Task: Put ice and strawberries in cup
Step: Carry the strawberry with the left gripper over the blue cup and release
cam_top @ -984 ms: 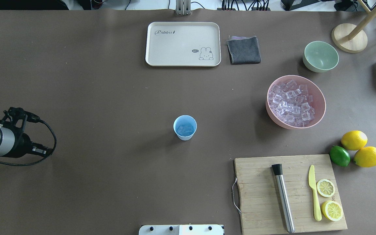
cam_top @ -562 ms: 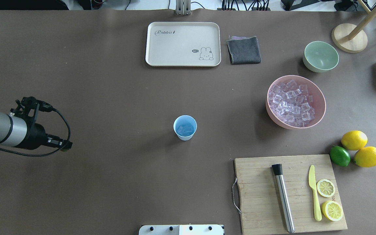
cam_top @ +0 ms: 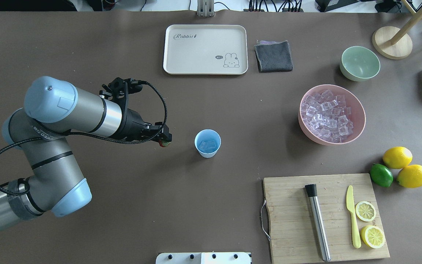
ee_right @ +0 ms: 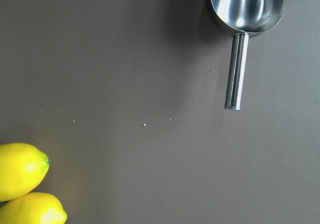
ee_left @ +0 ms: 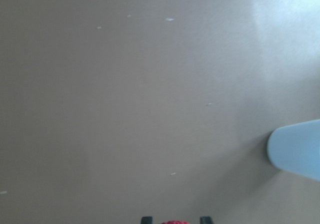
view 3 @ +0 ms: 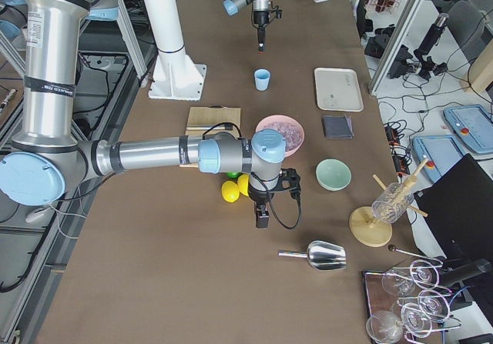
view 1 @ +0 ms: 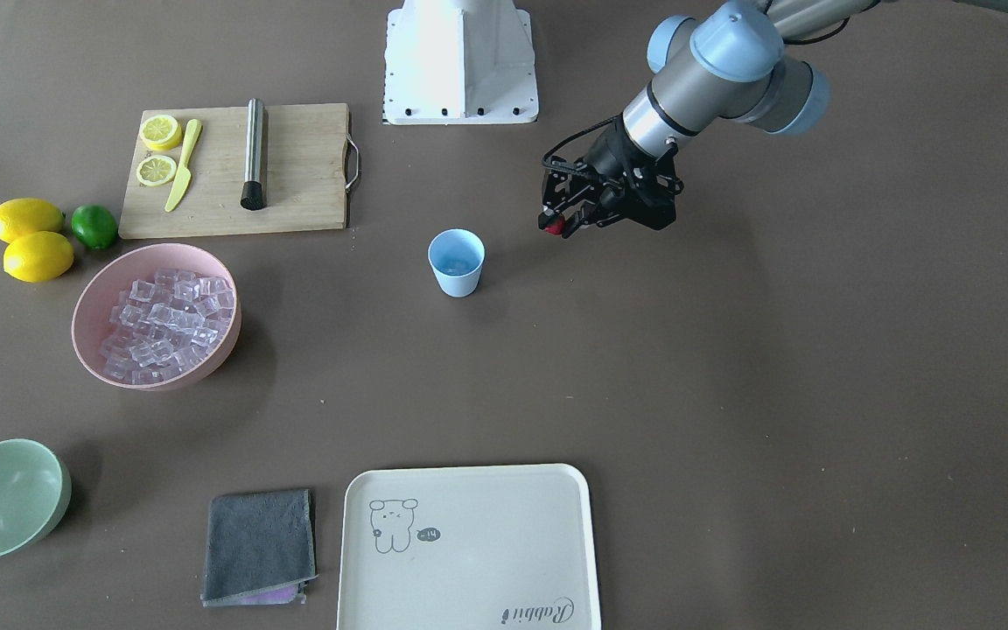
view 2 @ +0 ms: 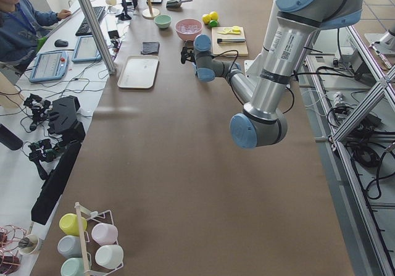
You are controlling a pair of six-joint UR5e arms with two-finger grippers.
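The pale-blue cup (cam_top: 207,143) stands mid-table with a few cubes of ice (cam_top: 208,146) inside it. More ice (cam_top: 327,116) fills the pink bowl (cam_top: 357,128) to its right. My left gripper (cam_top: 164,139) hovers just left of the cup, shut on a small red strawberry (view 1: 554,227). In the left wrist view the strawberry (ee_left: 176,222) peeks in at the bottom edge and the cup (ee_left: 297,151) sits at the right. My right gripper (view 3: 262,219) shows only in the exterior right view, near the lemons; it is empty, but I cannot tell whether it is open or closed.
A cream tray (cam_top: 205,49) and grey cloth (cam_top: 273,56) lie at the far side, and a mint-green bowl (cam_top: 359,63) at the far right. The cutting board (cam_top: 288,220) carries a muddler, knife and lemon halves. Lemons and a lime (cam_top: 381,175) lie beside it. A metal scoop (ee_right: 245,13) lies nearby.
My left arm has swung in from the table's left edge toward the cup, bringing the gripper close beside it. Everything else is unmoved.
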